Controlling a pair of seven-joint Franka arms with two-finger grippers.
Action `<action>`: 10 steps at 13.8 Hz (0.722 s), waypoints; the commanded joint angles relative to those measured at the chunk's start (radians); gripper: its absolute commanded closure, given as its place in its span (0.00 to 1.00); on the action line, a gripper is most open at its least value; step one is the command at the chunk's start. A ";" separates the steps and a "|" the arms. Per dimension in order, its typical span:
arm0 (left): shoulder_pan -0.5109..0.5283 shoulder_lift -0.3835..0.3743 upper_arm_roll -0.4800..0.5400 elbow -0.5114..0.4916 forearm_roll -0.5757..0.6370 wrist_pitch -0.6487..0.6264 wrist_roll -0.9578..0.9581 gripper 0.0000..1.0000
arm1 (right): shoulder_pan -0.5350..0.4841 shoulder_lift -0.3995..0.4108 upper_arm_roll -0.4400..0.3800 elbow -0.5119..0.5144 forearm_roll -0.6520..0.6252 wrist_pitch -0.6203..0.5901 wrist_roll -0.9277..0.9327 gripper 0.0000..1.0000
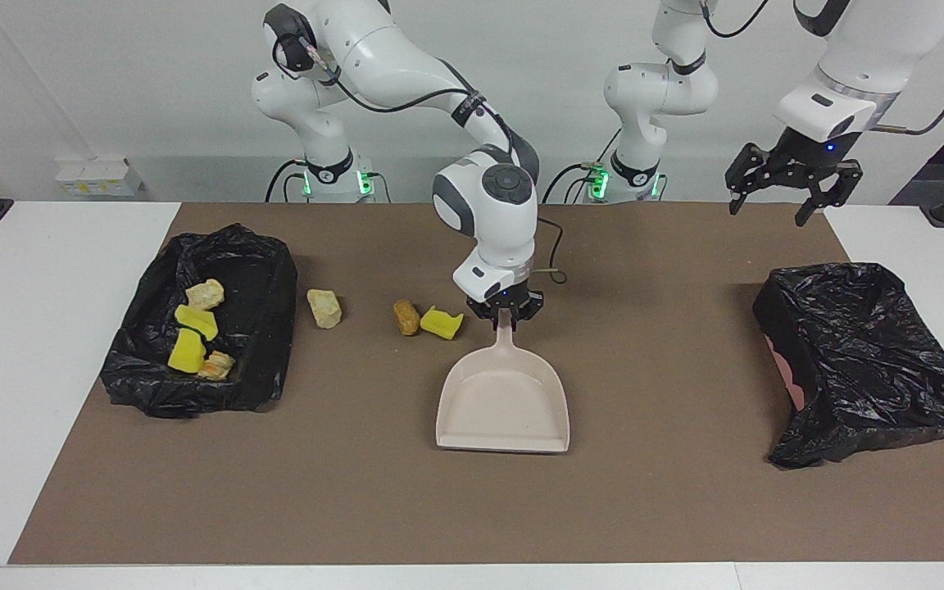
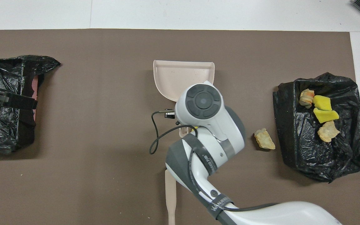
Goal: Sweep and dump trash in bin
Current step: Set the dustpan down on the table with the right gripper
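Facing view: right gripper point(image 1: 506, 315) clamped on beige dustpan point(image 1: 505, 406) handle at mid-mat.
Dustpan held just above brown mat point(image 1: 619, 508), mouth turned away from robots; yellow sponge piece point(image 1: 442, 322) and orange-brown lump point(image 1: 406, 316) just beside gripper, pale chunk point(image 1: 324, 307) nearer black bin point(image 1: 263, 279) holding four trash pieces point(image 1: 193, 319). Beige brush point(image 2: 170, 193) handle seen overhead, close to robots. Left gripper point(image 1: 791, 184), fingers apart, raised near second bag-lined bin point(image 1: 865, 360).
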 commanded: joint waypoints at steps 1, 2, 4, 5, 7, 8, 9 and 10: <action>0.020 -0.001 -0.019 0.011 0.015 -0.023 0.002 0.00 | -0.003 -0.003 -0.002 -0.015 -0.018 -0.018 0.022 0.83; 0.019 -0.004 -0.019 0.005 0.015 -0.018 0.002 0.00 | 0.000 -0.006 -0.007 -0.009 -0.021 -0.031 0.022 0.26; 0.019 -0.004 -0.020 0.003 0.015 -0.011 0.005 0.00 | -0.006 -0.031 -0.002 0.014 -0.049 -0.100 0.023 0.00; 0.014 -0.002 -0.019 0.003 0.015 -0.009 0.004 0.00 | -0.005 -0.055 -0.002 0.010 -0.044 -0.116 0.023 0.00; 0.005 0.004 -0.020 0.003 0.015 0.012 0.010 0.00 | -0.003 -0.103 -0.001 0.002 -0.032 -0.149 0.008 0.00; 0.002 0.011 -0.020 0.003 0.015 0.025 0.002 0.00 | -0.003 -0.123 0.007 0.002 -0.027 -0.185 0.005 0.00; 0.000 0.016 -0.023 -0.005 0.015 0.040 0.001 0.00 | -0.003 -0.144 0.031 -0.003 -0.003 -0.218 0.006 0.00; 0.000 0.019 -0.039 -0.021 0.013 0.075 -0.001 0.00 | -0.002 -0.170 0.036 -0.024 0.022 -0.237 0.011 0.00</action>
